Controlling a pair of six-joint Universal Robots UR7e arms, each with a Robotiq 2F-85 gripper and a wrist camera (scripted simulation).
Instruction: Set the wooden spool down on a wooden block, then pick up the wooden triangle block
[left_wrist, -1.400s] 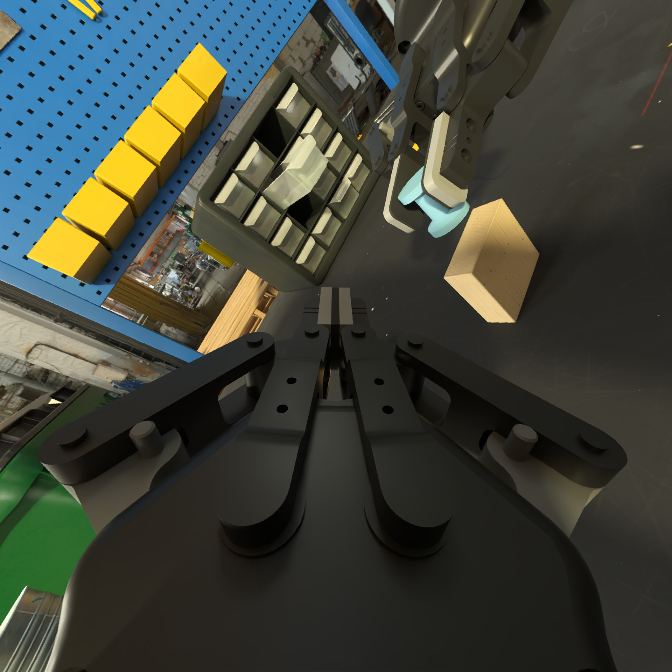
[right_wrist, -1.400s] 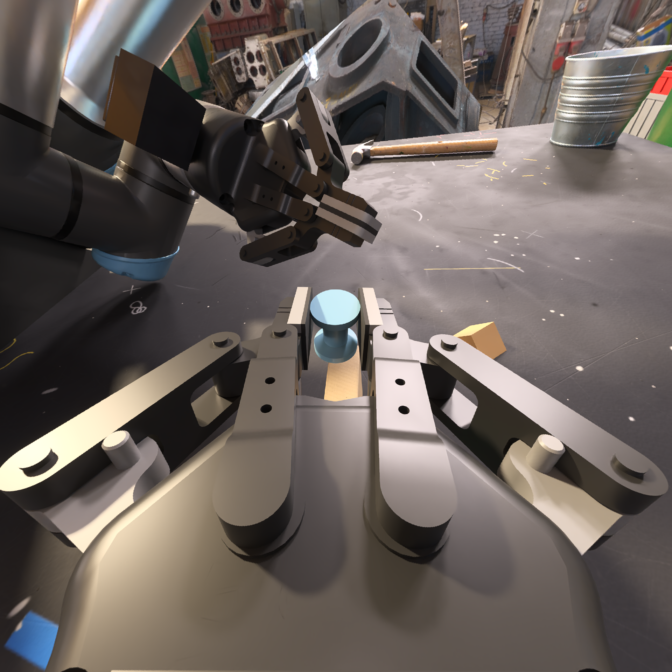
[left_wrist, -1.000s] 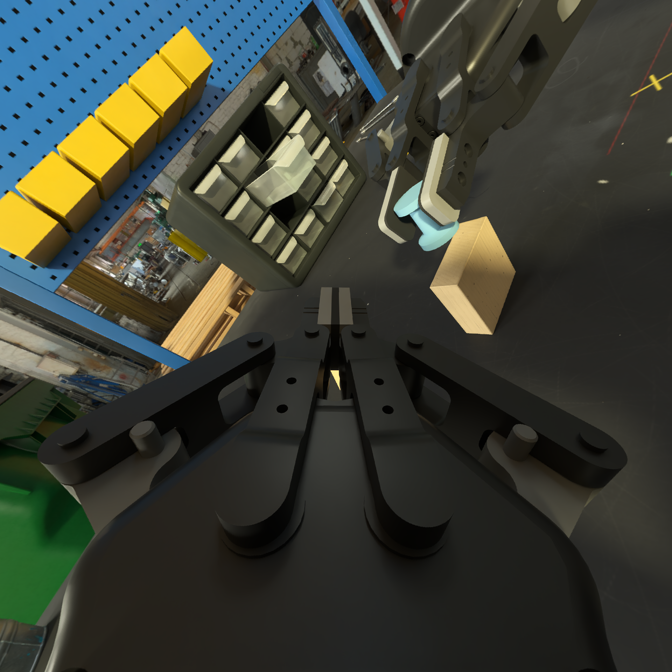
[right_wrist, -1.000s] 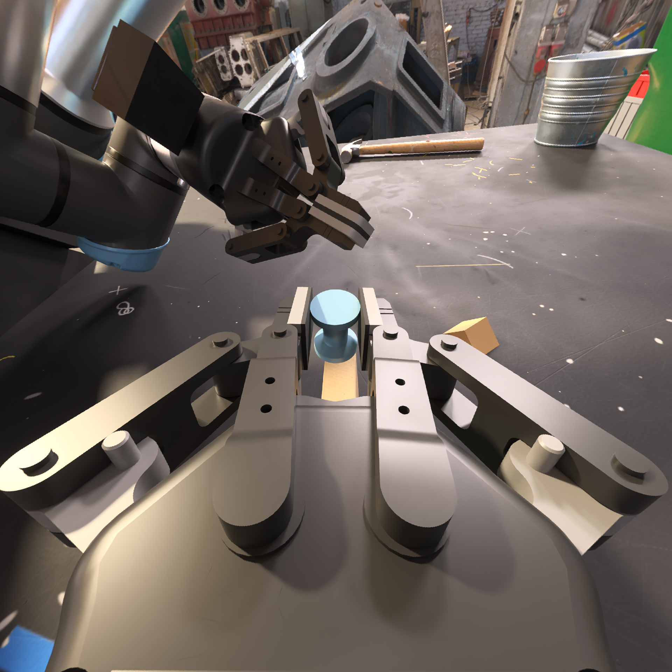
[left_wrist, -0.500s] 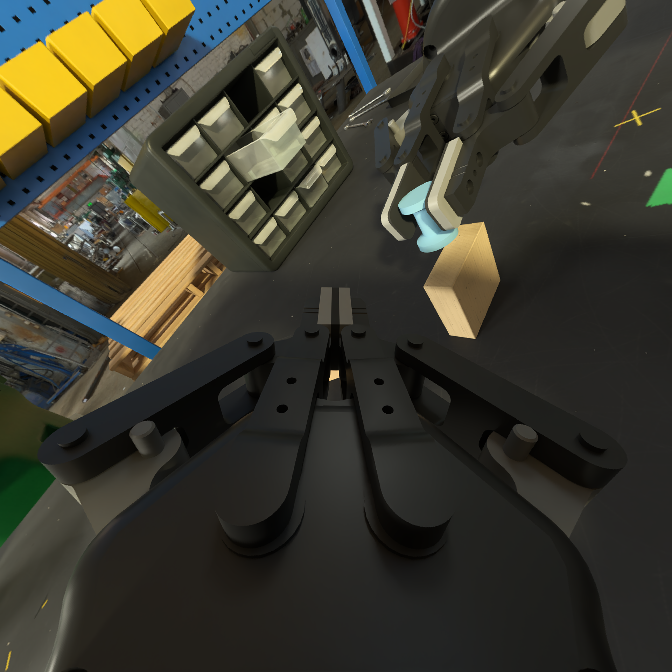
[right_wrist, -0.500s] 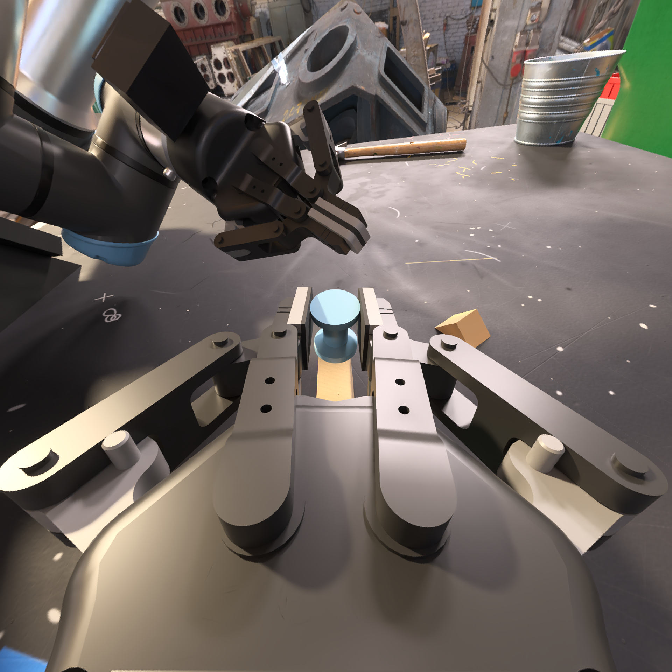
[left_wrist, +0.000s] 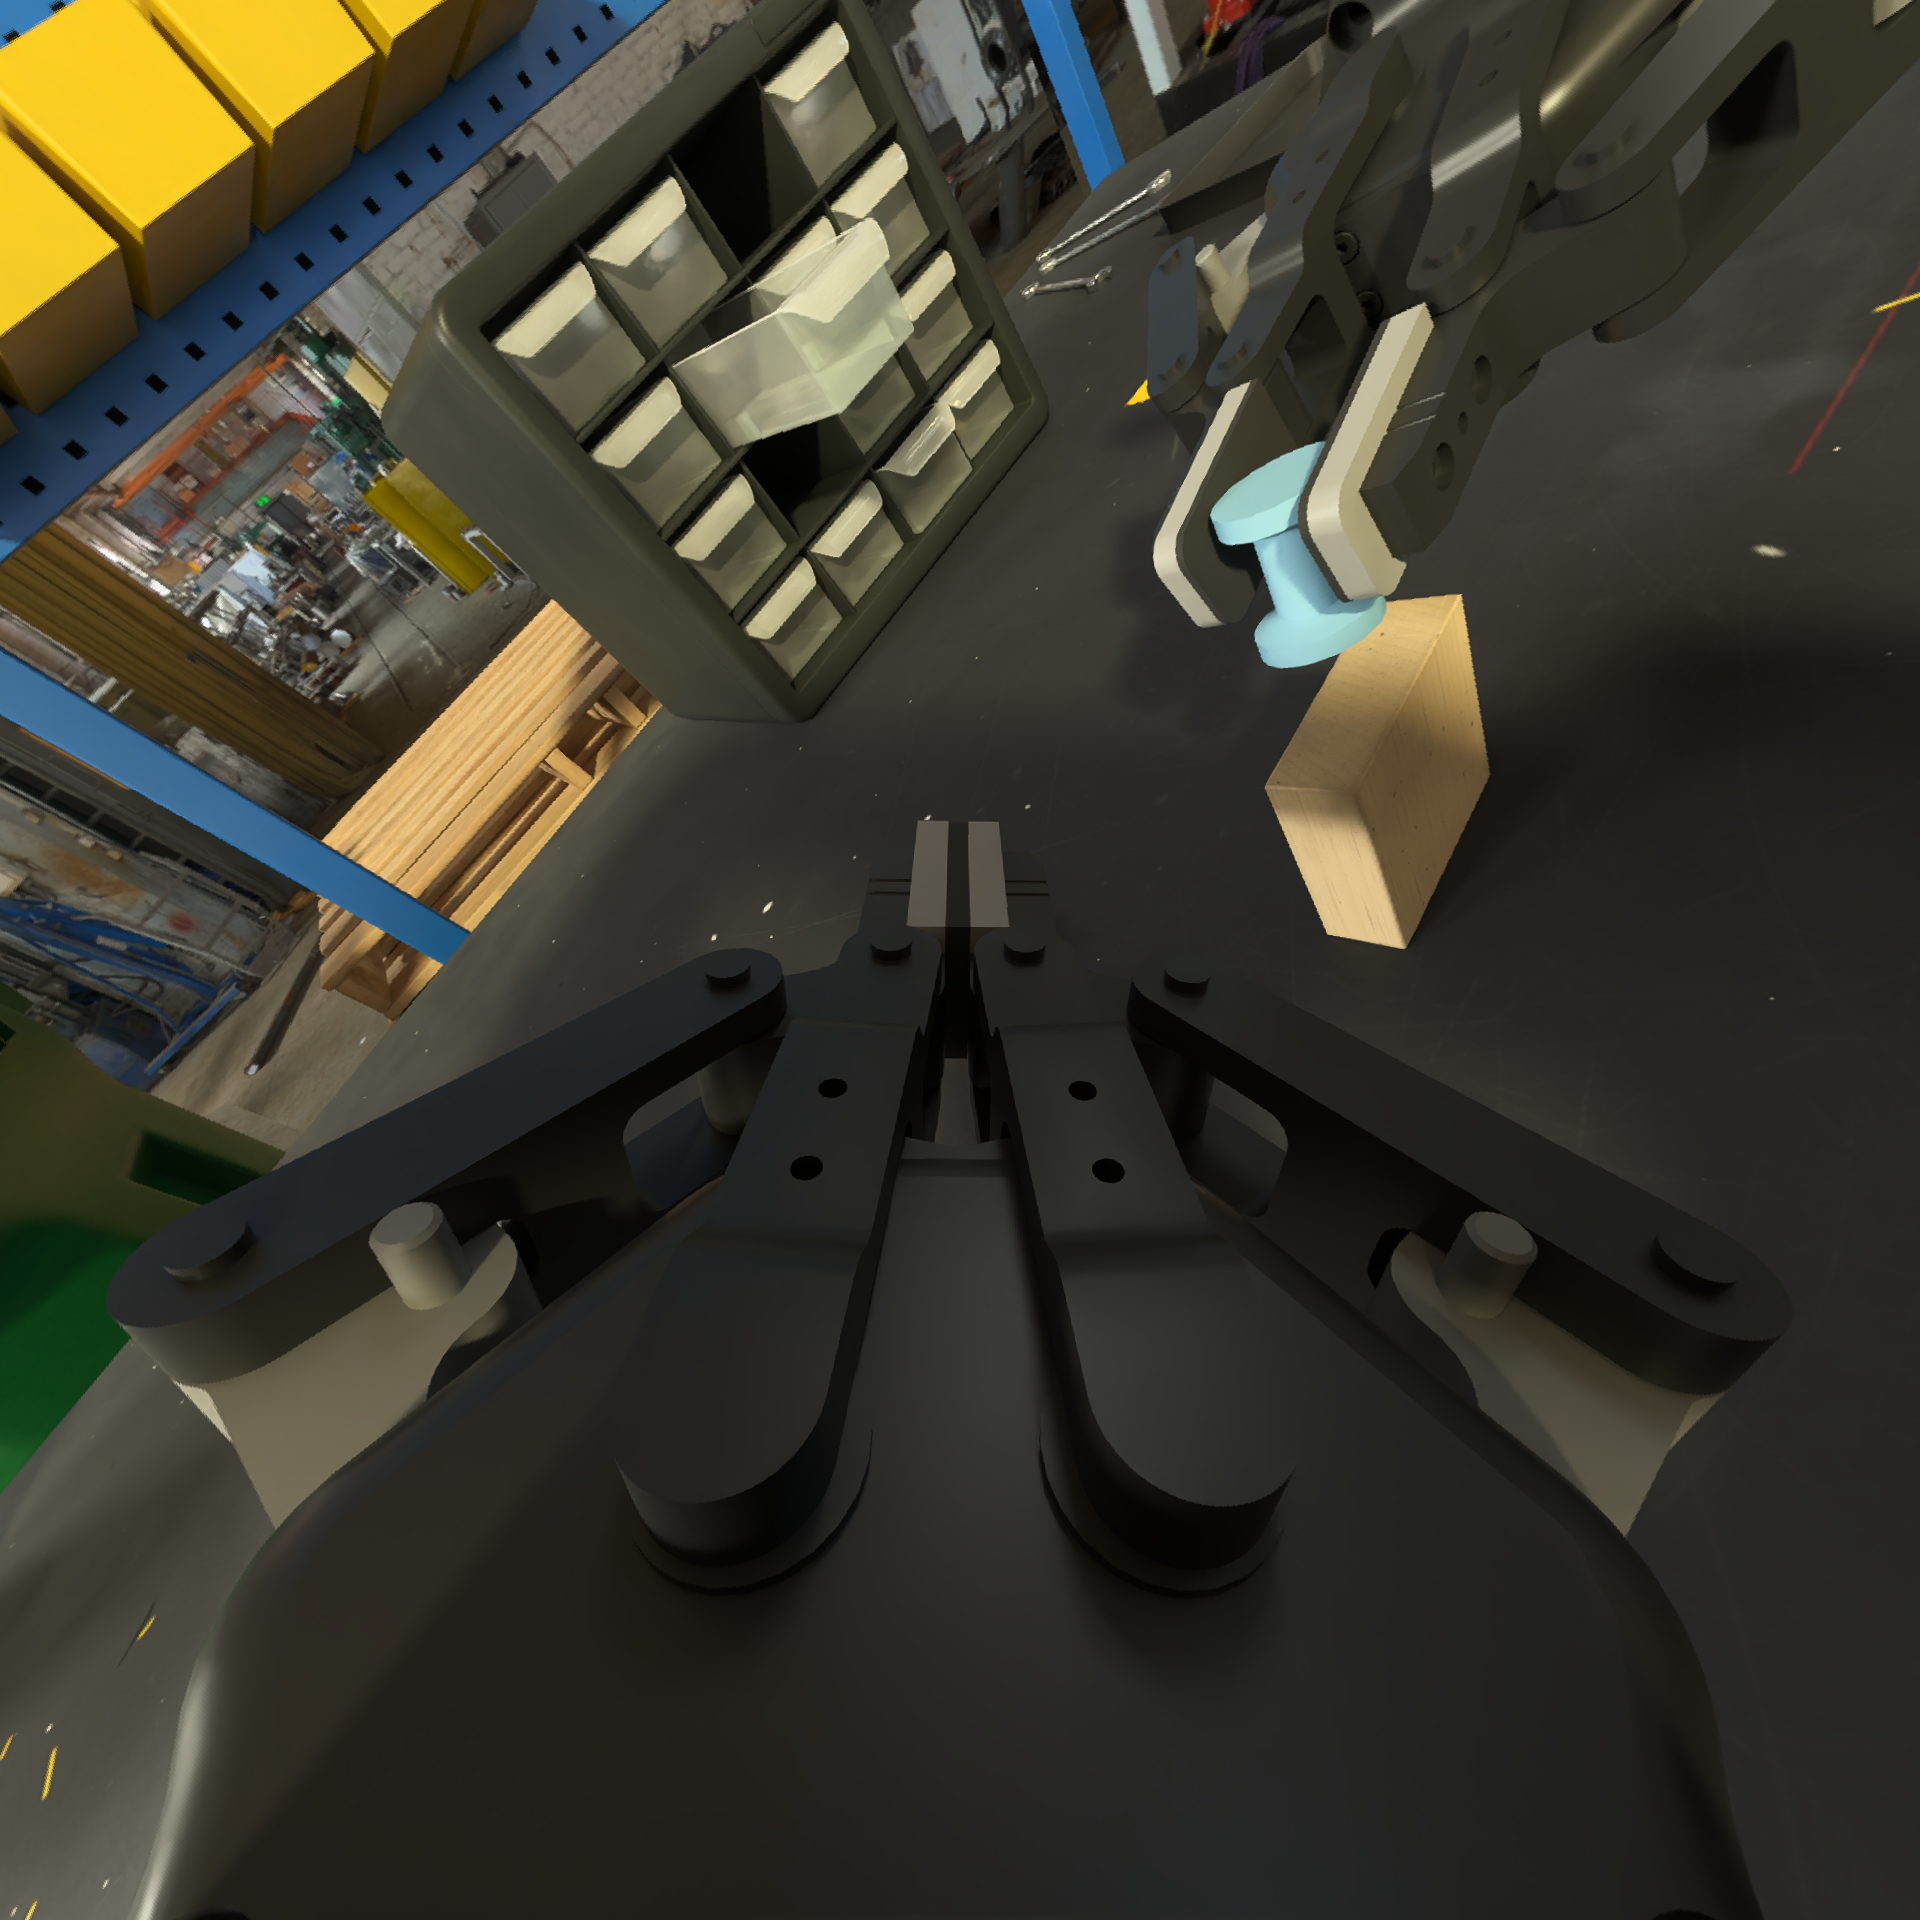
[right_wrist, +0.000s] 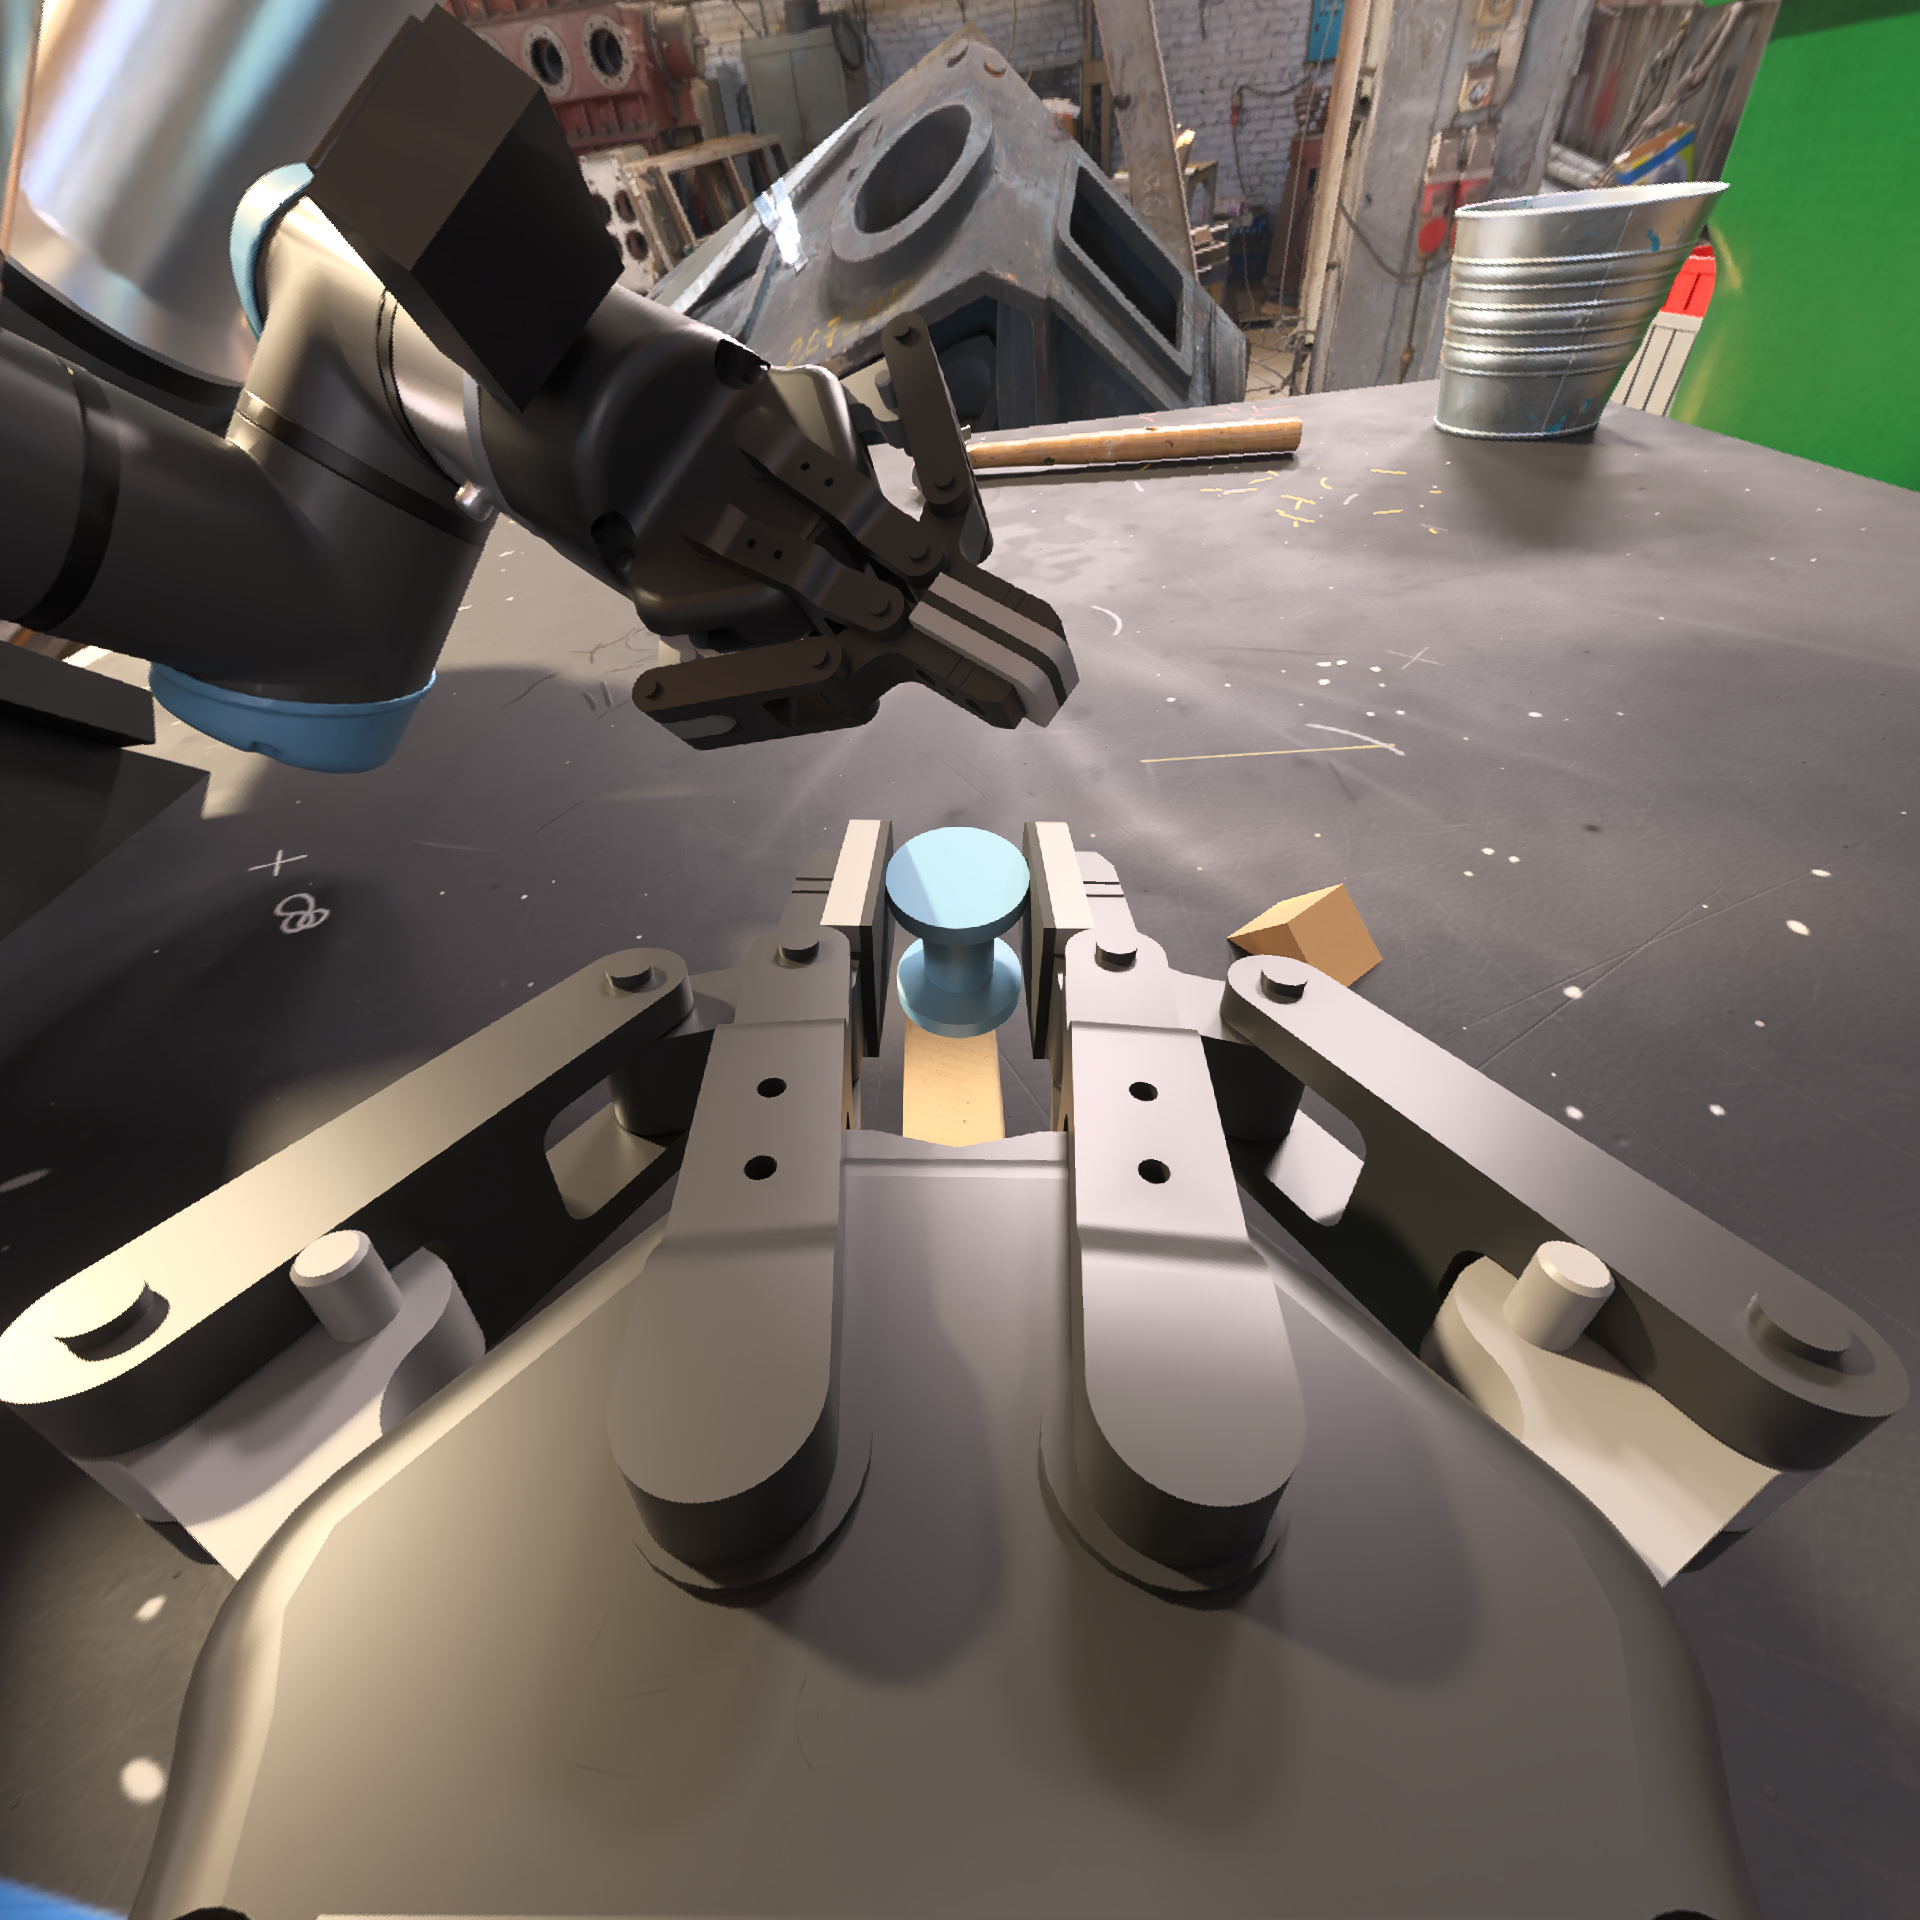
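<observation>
The first step is in hand: the spool is not yet set down. On the dark desk (right_wrist: 1558, 727) the right end effector (right_wrist: 956, 883) is clenched on the light blue wooden spool (right_wrist: 954, 883), its pads pressing the upper flange from both sides, axis about upright. In the left wrist view the lower flange of the spool (left_wrist: 1299, 561) hangs at the far top end of the rectangular wooden block (left_wrist: 1382, 769) — whether it touches the wood already or hovers just above, I cannot tell. In the right wrist view a strip of this block (right_wrist: 951, 1081) shows directly under the spool, so the alignment looks good.

The next move, in my judgement, calls for a short straight descent until the flange sits flat, then a release of the pads and a lift without dragging. The spool stands near the end of the block, so a small side push could tip it off.

The left end effector (left_wrist: 956, 873) is clenched on nothing and hovers near, over the desk. The wooden triangle block (right_wrist: 1309, 930) lies on the desk just to the right of the right end effector, free for the second step.

For containers — the dark drawer cabinet (left_wrist: 520, 436) stands on the desk beyond; one clear drawer (left_wrist: 800, 343) is pulled out and tilted and looks empty, and some slots are without a drawer. The metal bucket (right_wrist: 1558, 301) is at the far desk edge; its inside is hidden.
</observation>
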